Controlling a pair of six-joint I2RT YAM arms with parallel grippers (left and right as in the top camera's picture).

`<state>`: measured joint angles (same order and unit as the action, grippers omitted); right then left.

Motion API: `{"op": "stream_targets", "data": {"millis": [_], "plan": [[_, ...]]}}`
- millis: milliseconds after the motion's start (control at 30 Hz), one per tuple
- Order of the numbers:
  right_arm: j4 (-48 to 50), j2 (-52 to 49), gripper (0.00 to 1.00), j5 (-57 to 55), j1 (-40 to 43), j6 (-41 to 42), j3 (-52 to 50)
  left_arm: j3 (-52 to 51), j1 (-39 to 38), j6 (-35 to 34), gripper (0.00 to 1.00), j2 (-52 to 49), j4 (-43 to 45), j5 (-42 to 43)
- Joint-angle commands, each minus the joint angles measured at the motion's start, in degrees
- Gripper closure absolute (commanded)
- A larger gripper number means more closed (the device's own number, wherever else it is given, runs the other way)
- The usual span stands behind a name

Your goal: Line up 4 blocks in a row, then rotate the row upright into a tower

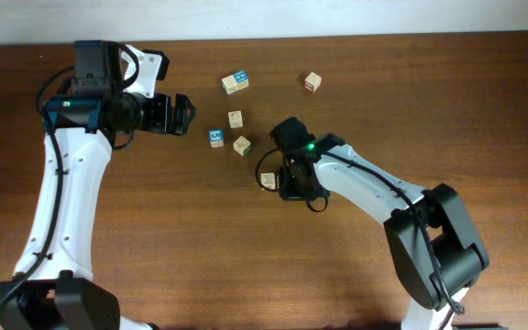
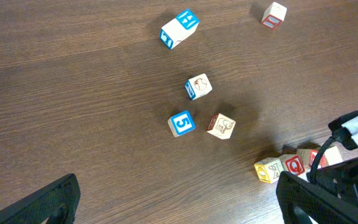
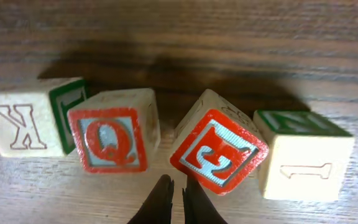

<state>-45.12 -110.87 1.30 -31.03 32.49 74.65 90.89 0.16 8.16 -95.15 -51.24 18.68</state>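
Note:
Four blocks lie in a row in the right wrist view: a pale K block, a red Q block, a red-faced block turned diamond-wise, and a pale block with a green top. My right gripper is shut with nothing in it, its tips at the gap between the Q block and the turned block, right by the turned block's lower edge. From overhead the right gripper covers most of the row; one block shows at its left. My left gripper hangs open, away from the row.
Loose cubes lie behind the row: a blue H cube, a blue 5 cube, two pale picture cubes, and a red-marked cube at the far right.

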Motion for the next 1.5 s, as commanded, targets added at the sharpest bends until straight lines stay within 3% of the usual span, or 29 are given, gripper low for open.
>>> {"op": "stream_targets", "data": {"millis": [0, 100, 167, 300, 400, 833, 967, 1100, 1233, 1467], "plan": [[0.8, -0.1, 0.95, -1.1, 0.5, -2.7, 0.2, 0.8, 0.0, 0.9, 0.01, 0.2, -0.1, 0.6], [-1.0, 4.7, 0.96, 1.0, 1.3, -4.5, 1.8, 0.8, 0.0, 0.9, 0.01, 0.2, -0.1, 0.6], [-3.8, 8.0, 0.96, -0.4, 4.3, -0.6, 1.8, 0.8, 0.0, 0.9, 0.01, 0.2, -0.1, 0.6], [-4.8, 4.1, 0.96, -1.6, 10.8, 4.3, 0.5, 0.8, 0.0, 0.9, 0.01, 0.2, -0.1, 0.6], [-4.2, -0.9, 0.96, -2.0, 10.8, 4.7, 0.5, 0.8, 0.0, 0.9, 0.01, 0.2, -0.1, 0.6], [3.3, -1.0, 0.95, 3.2, 7.4, 4.6, 0.5, 0.8, 0.0, 0.9, 0.01, 0.2, -0.1, 0.6], [5.5, -1.0, 0.95, 3.1, 5.8, 2.1, 0.5, 0.8, 0.0, 0.9, 0.01, 0.2, -0.1, 0.6], [3.5, -0.5, 0.80, 3.1, 6.0, -5.4, 1.9, 0.8, 0.0, 0.9, 0.01, 0.2, -0.1, 0.6], [-0.7, -0.1, 0.77, 4.2, 5.6, -11.2, 9.4, 0.8, 0.0, 0.9, 0.01, 0.2, -0.1, 0.6], [15.0, -3.8, 0.78, 4.6, -1.7, -3.3, 11.9, 0.8, 0.0, 0.9, 0.01, 0.2, -0.1, 0.6]]}}
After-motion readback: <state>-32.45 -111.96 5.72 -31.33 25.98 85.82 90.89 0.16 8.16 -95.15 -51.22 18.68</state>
